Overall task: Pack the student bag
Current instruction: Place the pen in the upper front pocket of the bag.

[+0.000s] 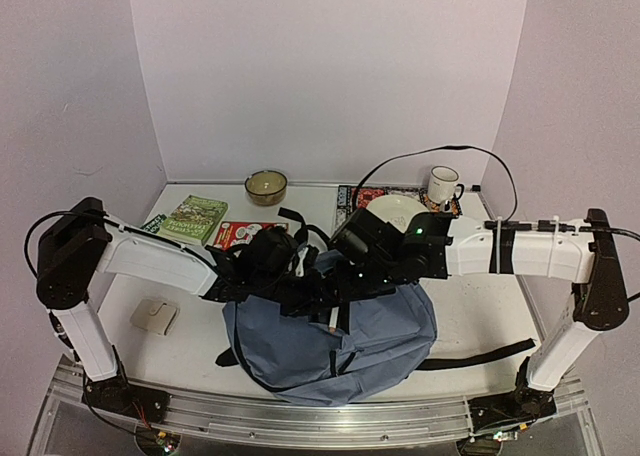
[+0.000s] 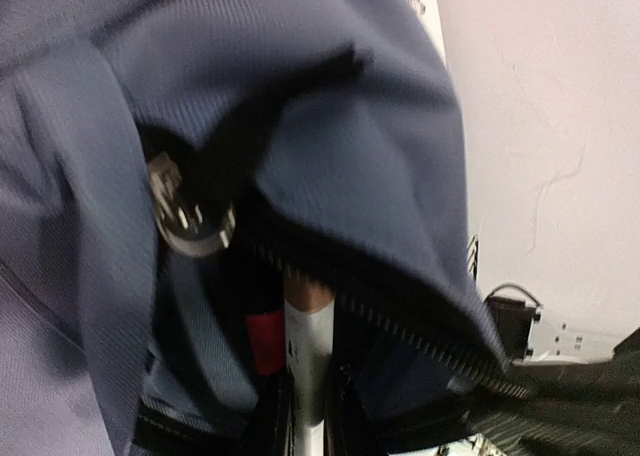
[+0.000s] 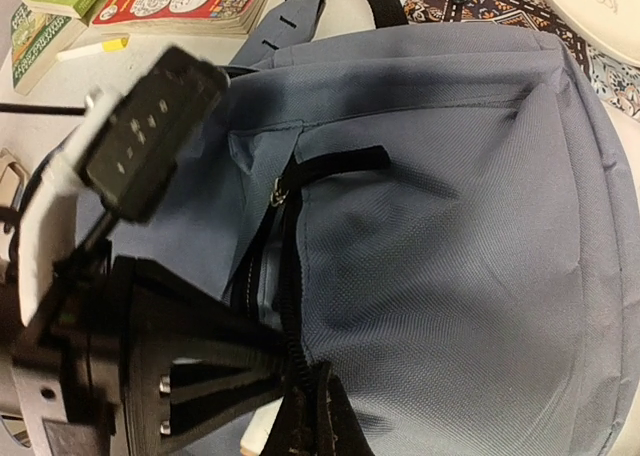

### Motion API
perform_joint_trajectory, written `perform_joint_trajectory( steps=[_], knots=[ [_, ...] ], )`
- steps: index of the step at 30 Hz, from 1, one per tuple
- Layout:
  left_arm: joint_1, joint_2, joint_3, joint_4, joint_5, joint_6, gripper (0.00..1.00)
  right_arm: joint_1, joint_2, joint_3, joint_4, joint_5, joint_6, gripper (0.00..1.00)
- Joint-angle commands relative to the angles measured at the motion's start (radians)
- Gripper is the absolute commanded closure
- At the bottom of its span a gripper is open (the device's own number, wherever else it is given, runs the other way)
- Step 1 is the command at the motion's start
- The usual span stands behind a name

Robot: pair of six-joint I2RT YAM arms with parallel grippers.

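The student bag lay on its back in the middle of the counter, towards the near edge, with one black strap trailing out to the right. Its black zipper stood parted, showing dark lining. My right end effector was fully closed and appeared pinched on the zipper edge at the mouth of the bag. My left end effector was closed to a narrow gap on a slim white stick, whose brownish tip pointed under the lifted fabric into the opening. I could not tell what the stick was. A metal zipper pull hung just left of it, and a small red tag showed beside it.

Beyond the bag, a red book and a green book lay side by side to the far left. A bowl sat by the back wall. To the far right a pale plate and a white mug rested on a patterned mat. A small beige item lay alone near my left arm.
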Motion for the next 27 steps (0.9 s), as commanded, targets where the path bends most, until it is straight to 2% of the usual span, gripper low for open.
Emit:
perform_joint_trajectory(
  steps=[1, 9, 16, 19, 27],
  knots=[
    [0.016, 0.006, 0.058, 0.048, -0.1, -0.046, 1.0, 0.015, -0.062, -0.018, 0.025, -0.009, 0.014, 1.0],
    [0.015, 0.082, 0.091, 0.114, -0.093, -0.122, 1.0, 0.021, -0.068, -0.02, 0.047, -0.025, 0.016, 1.0],
    [-0.012, 0.101, 0.096, 0.157, -0.168, -0.158, 0.99, 0.024, -0.059, -0.009, 0.054, -0.026, 0.014, 1.0],
    [-0.019, 0.097, 0.077, 0.167, -0.189, -0.175, 0.92, 0.023, -0.063, -0.013, 0.054, -0.014, 0.017, 1.0],
    [-0.029, 0.054, 0.034, 0.173, -0.204, -0.168, 0.61, 0.023, -0.066, -0.021, 0.052, 0.006, 0.021, 1.0]
  ],
)
